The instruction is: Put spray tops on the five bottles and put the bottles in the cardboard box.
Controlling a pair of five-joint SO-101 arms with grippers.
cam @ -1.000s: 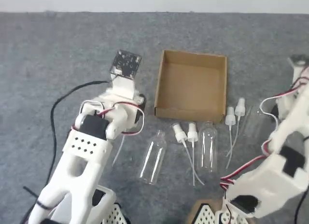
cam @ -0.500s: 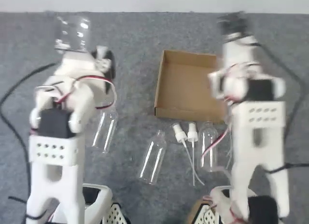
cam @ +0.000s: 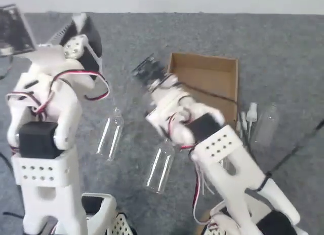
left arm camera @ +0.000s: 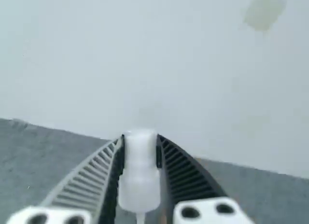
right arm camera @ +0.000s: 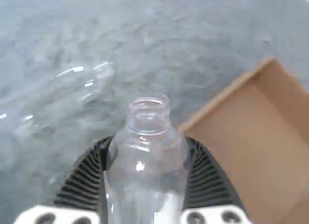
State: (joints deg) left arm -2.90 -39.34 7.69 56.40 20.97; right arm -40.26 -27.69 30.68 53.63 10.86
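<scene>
Grey carpet (cam: 283,42) covers the table in the high view, and the cardboard box (cam: 215,85) lies open on it near the far middle. Three clear bottles lie on their sides on the carpet: the first bottle (cam: 110,136) between the two arms, the second bottle (cam: 161,165) just beside the right arm (cam: 217,144), and the third bottle (cam: 266,124) near the box's near right corner. Two loose spray tops (cam: 251,112) lie side by side between the third bottle and the box. The left arm (cam: 48,169) stands raised at the left side, well apart from the box. The right arm leans across the middle, with its wrist just beside the box's left wall. In the left wrist view, the left gripper (left arm camera: 140,137) is closed narrowly on a white spray top (left arm camera: 140,171), whose body sits between the ribbed fingers (left arm camera: 96,171). Behind it are a pale wall (left arm camera: 154,50) and a strip of carpet. In the right wrist view, the right gripper (right arm camera: 148,144) is clamped on a clear held bottle (right arm camera: 147,137), gripped below the shoulder with its open neck pointing away from the camera. The box's corner lies on the carpet near the neck on one side, and a blurred bottle (right arm camera: 67,84) lies on the carpet on the other side.
</scene>
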